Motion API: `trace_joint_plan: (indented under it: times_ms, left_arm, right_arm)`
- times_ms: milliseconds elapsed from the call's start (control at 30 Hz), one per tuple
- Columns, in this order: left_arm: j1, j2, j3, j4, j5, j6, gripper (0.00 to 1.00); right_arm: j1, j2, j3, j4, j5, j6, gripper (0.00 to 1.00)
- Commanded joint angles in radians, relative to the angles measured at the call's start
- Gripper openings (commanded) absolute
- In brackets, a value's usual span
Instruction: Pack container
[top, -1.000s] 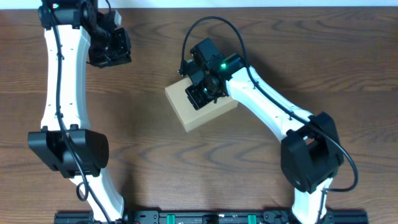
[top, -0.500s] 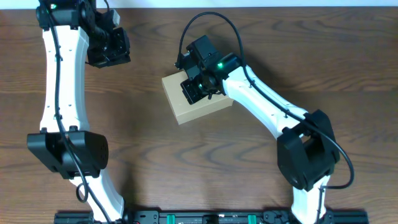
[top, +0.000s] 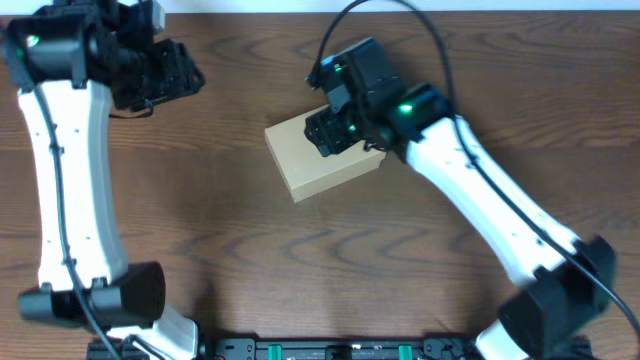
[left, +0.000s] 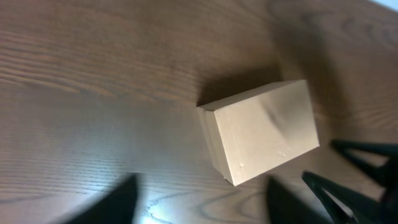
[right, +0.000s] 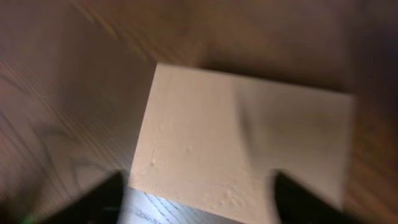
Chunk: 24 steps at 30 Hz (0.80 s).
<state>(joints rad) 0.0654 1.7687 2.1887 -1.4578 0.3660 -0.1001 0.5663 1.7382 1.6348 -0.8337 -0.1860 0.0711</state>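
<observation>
Tan cardboard box (top: 318, 168) sits shut on the brown wooden table (top: 220, 220). The left gripper (left: 205, 202) and right gripper (right: 196, 199) have lifted up, with their fingers now wide apart.

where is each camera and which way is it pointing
overhead: fixed above the table, looking straight down; left arm, right arm and the container show.
left wrist: on the left arm, looking down at the container from off to the side; its blurred jaws, apart, at the bottom edge.
right wrist: close above the container, looking down; its jaws apart at the bottom edge.
shared: all three see the container.
</observation>
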Motion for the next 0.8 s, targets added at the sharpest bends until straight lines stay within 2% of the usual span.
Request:
trace_joint_plan:
  times_ms: [0,167,300,433,600,767]
  left_arm:
    - [0.005,-0.047,0.022,0.000,-0.004,0.007,0.96]
    - [0.007,-0.101,0.022,-0.019,-0.016,0.012,0.95]
    - [0.038,-0.151,0.017,-0.070,-0.056,0.026,0.95]
    - [0.091,-0.227,-0.037,-0.137,-0.025,0.127,0.95]
    - [0.192,-0.425,-0.272,-0.058,0.058,0.184,0.95]
    - [0.321,-0.706,-0.639,0.084,0.145,0.214,0.95]
  right_arm:
    - [-0.027,-0.053,-0.001,0.006,0.045,-0.009,0.99]
    - [-0.059,-0.103,-0.001,-0.055,0.080,-0.003,0.99]
    - [-0.101,-0.149,-0.002,-0.146,0.043,-0.139,0.99]
    - [-0.178,-0.214,-0.013,-0.265,-0.092,-0.261,0.99]
    - [-0.289,-0.353,-0.125,-0.280,-0.210,-0.386,0.99]
    - [-0.383,-0.541,-0.335,-0.237,-0.267,-0.417,0.99]
